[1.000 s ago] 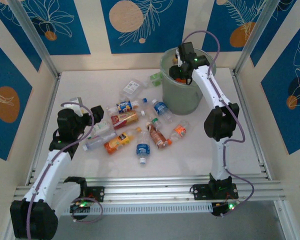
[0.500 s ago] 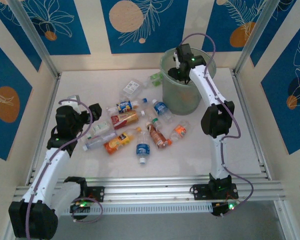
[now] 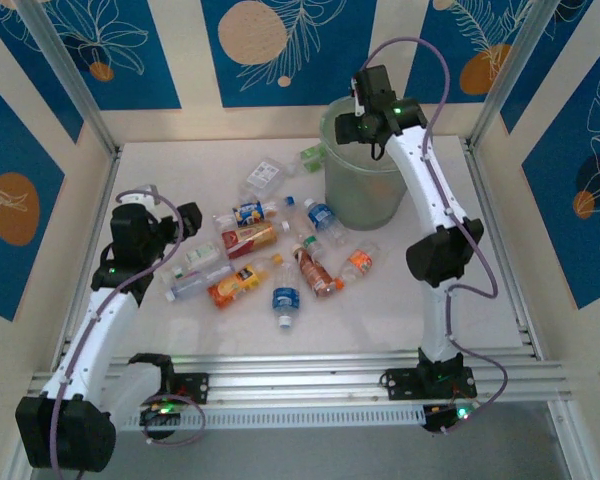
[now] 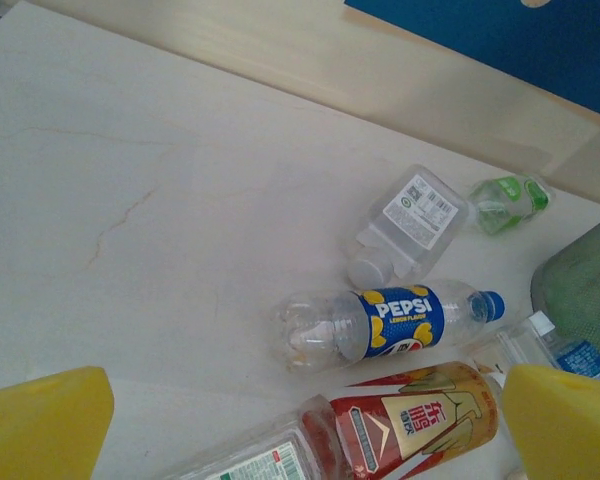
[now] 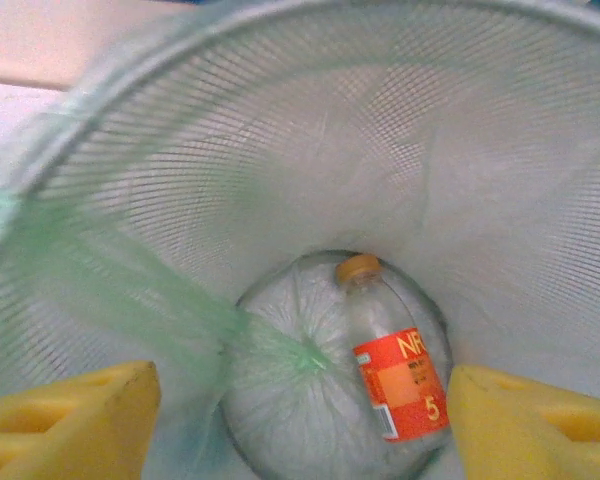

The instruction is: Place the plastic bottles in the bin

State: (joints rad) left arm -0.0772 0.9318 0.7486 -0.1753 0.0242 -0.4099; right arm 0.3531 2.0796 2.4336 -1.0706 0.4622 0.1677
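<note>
The bin stands at the back right of the table. My right gripper hangs over its mouth, open and holding nothing. In the right wrist view an orange-labelled bottle lies on the bin's bottom between my yellow fingers, under the mesh-textured wall. Several plastic bottles lie scattered mid-table: a Pepsi bottle, a red-and-gold one and an orange one. My left gripper is open just left of them, above the table. The left wrist view has the Pepsi bottle and the red-and-gold bottle ahead of my left gripper.
More bottles lie about: a blue-labelled one, a brown one, a small orange one, a flat clear one and a green one by the back wall. Aluminium rails run along the near edge.
My right gripper has opened wider and risen above the bin's rim; the orange-labelled bottle it carried now lies in the bin. My left arm has shifted slightly.
</note>
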